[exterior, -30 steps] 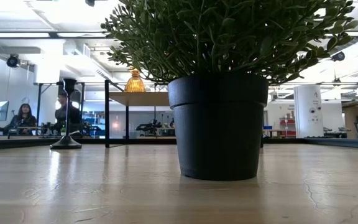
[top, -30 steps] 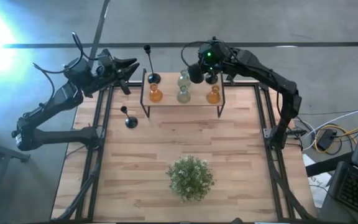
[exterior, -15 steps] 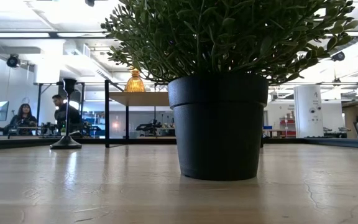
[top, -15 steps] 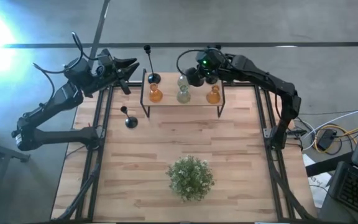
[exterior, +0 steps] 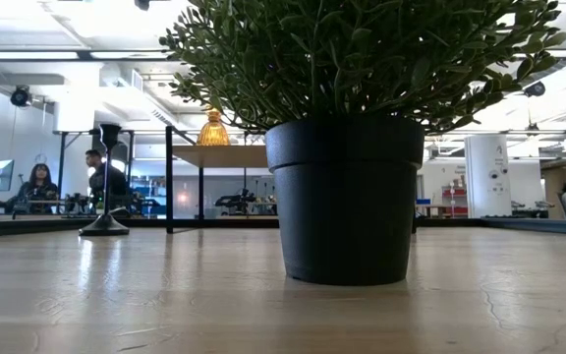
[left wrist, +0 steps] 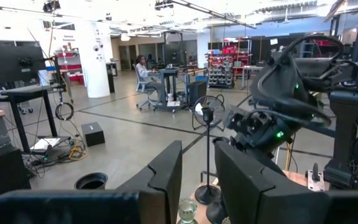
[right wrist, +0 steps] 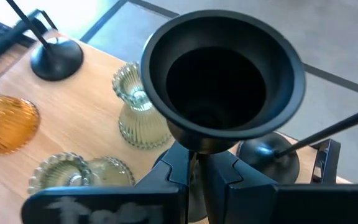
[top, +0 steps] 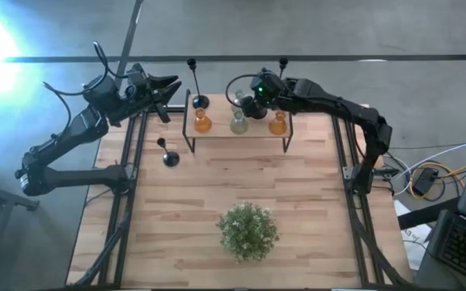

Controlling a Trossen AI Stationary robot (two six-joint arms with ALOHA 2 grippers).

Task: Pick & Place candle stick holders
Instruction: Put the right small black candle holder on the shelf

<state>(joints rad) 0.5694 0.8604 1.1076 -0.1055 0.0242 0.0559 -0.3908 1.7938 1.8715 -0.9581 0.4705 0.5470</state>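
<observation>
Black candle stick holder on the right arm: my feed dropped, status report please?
Right end effector shut on black candle stick holder, lifted over the shelf. Left end effector open, parked at the table's far-left corner. Pale green glass holder close below.

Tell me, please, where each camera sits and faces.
High: overhead, facing down on the table; both arms show.
Low: at tabletop height, facing the plant; no arms.
Left wrist: faces the right arm past the open left gripper.
Right wrist: faces the shelf past the right gripper, shut on a black holder.
High and low share the plant.
</observation>
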